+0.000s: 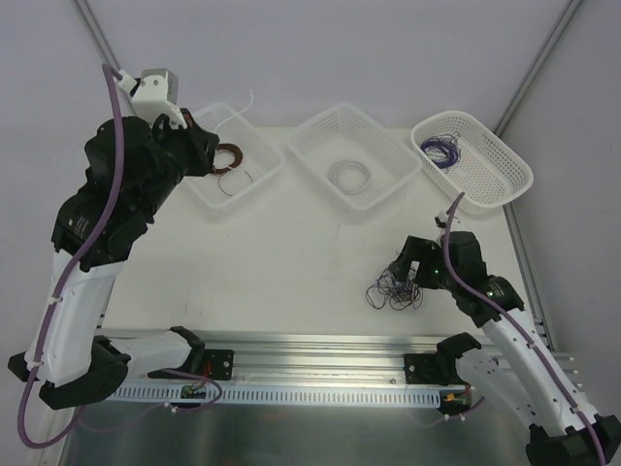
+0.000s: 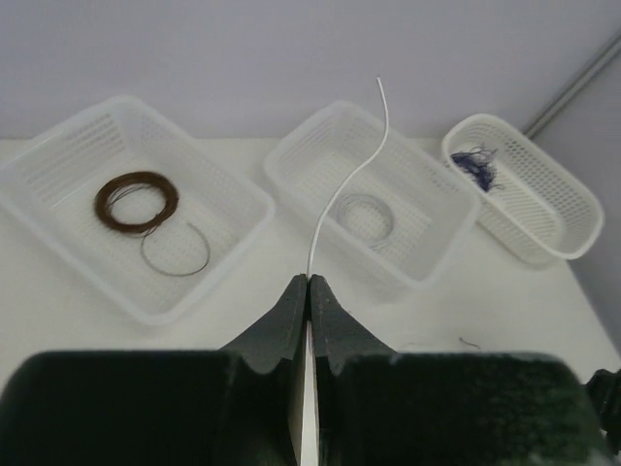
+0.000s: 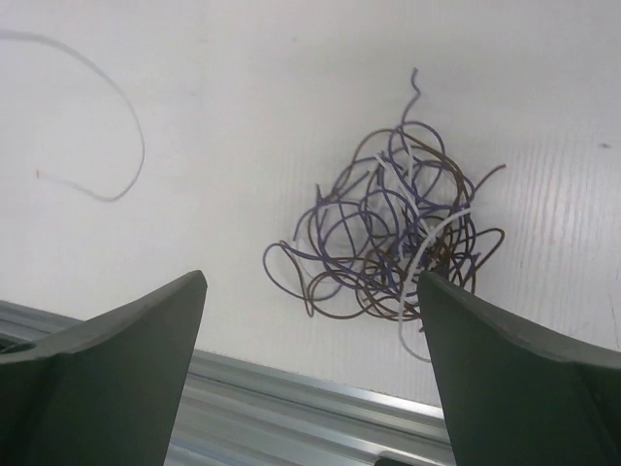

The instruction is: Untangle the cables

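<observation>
The cables [image 1: 393, 289] are a small scribble of thin purple, dark brown and a few whitish wires on the table near the front rail, and they also show in the right wrist view [image 3: 393, 238]. My right gripper [image 3: 310, 282] is open just above them, with the clump ahead of and beside its right finger; in the top view it [image 1: 408, 272] hovers at the clump's right edge. My left gripper [image 2: 309, 283] is shut on a thin white wire [image 2: 344, 189] that curves upward. It [image 1: 199, 136] is raised by the left basket.
Three white baskets stand along the back. The left one [image 1: 254, 136] holds a wound brown ring coil [image 1: 230, 155], the middle one [image 1: 320, 124] a whitish coil, and the right one [image 1: 509, 160] a purple coil [image 1: 444, 149]. A loose pale wire [image 3: 126, 126] lies on the table. A metal rail [image 1: 320, 345] runs along the front.
</observation>
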Motion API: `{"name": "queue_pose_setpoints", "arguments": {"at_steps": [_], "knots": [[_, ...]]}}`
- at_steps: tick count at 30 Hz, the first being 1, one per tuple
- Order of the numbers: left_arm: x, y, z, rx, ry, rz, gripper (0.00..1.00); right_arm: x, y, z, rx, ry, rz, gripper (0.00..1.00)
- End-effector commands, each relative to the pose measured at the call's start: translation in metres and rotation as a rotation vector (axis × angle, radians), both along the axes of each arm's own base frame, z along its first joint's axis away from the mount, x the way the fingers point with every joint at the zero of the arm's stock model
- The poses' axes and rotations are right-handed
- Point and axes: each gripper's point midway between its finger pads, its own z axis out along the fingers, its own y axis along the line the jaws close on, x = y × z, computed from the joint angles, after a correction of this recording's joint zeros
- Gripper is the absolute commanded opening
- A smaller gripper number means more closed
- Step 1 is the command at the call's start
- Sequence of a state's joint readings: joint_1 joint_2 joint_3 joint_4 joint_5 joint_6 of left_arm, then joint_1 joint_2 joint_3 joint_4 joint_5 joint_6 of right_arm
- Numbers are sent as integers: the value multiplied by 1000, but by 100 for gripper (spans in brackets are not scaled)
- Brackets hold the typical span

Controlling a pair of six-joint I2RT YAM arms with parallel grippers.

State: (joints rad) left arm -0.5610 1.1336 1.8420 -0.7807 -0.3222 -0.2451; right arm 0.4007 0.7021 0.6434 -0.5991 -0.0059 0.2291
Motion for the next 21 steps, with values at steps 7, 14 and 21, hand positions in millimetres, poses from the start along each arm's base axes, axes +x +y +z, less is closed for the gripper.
{"name": "queue_pose_setpoints", "arguments": {"at_steps": [7,14,21], "knots": [[61,-90,88,-229,-228,-253,0,-13,7,76,103,-254,88,99],[107,-138,118,-330,-338,-344,0,-19,7,81,129,-290,103,100],[133,-149,145,-350,-466,-333,0,-25,6,79,133,-300,110,100]]}}
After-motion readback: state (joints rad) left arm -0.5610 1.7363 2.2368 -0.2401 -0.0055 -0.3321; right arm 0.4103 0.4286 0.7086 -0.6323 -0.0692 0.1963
